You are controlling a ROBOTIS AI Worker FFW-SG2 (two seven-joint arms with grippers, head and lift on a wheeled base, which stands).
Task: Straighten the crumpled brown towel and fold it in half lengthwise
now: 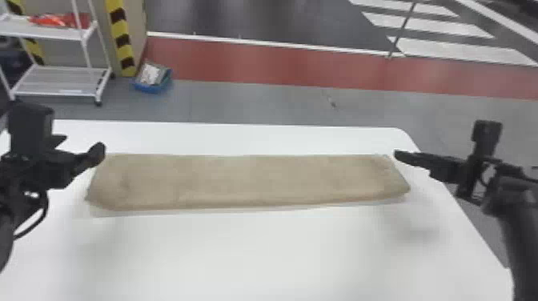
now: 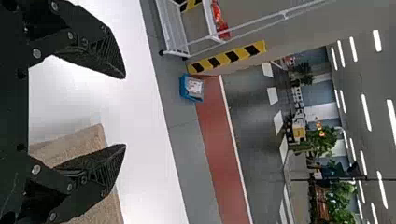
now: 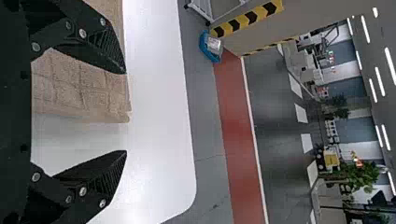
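The brown towel [image 1: 256, 180] lies as a long, narrow, fairly smooth strip across the white table, its long sides running left to right. My left gripper [image 1: 98, 154] is over the towel's far left corner in the head view. In the left wrist view the left gripper [image 2: 125, 111] stands open, with nothing held and the towel [image 2: 88, 144] below it. Just off the towel's far right corner is my right gripper [image 1: 398, 155]. The right wrist view has the right gripper [image 3: 126, 112] open too, the end of the towel [image 3: 79, 88] showing between and behind its fingers.
The white table [image 1: 280, 248] extends in front of and behind the towel, with a rounded far right corner. Beyond it on the floor are a blue bin [image 1: 154, 82] and a white shelf rack [image 1: 60, 80] at the far left.
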